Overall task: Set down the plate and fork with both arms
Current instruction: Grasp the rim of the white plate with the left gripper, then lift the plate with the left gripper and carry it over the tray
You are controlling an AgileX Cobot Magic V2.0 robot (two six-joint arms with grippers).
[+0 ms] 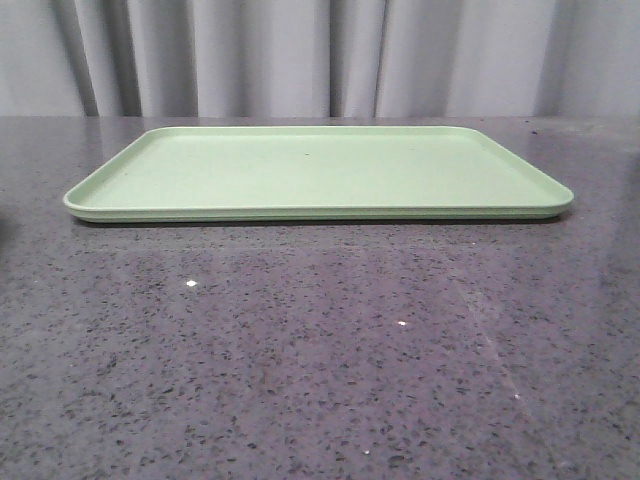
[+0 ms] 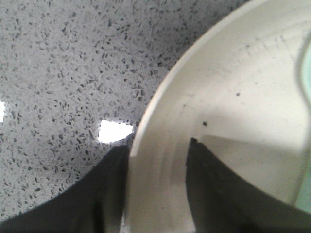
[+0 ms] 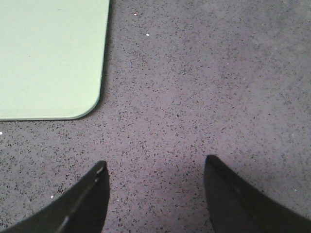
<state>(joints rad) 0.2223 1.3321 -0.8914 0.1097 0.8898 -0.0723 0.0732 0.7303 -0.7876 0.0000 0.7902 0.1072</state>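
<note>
While straddling the raised rim of the plate (image 2: 228,97), stands with one dark finger (image 2: 97,194) outside on the stone and the other inside the bowl of the dish: the left gripper (image 2: 158,189), jaws set narrowly apart with the rim between them. Cannot be told from the left wrist view whether the pads actually press the rim or only bracket it. Shows pale cream, faintly speckled, with a sliver of pale green at its far edge, too cropped to identify.

Over bare counter, held wide apart and grasping nothing: the right gripper (image 3: 155,189), with a rounded corner of the tray (image 3: 48,58) lying just beyond and to one side of its fingertips (image 3: 99,170), not touching.

Seen from the front, near to far: a broad sweep of dark grey speckled countertop (image 1: 320,380), glinting with a few small bright reflections; then the flat rectangular light-green tray (image 1: 320,175), lying level on the stone with a low lip and nothing visible inside it; behind, a backdrop of pale grey pleated curtain (image 1: 320,55) closing off the room.

Neither arm nor plate visible from the front camera. No fork in any of the three views, so not placeable.
</note>
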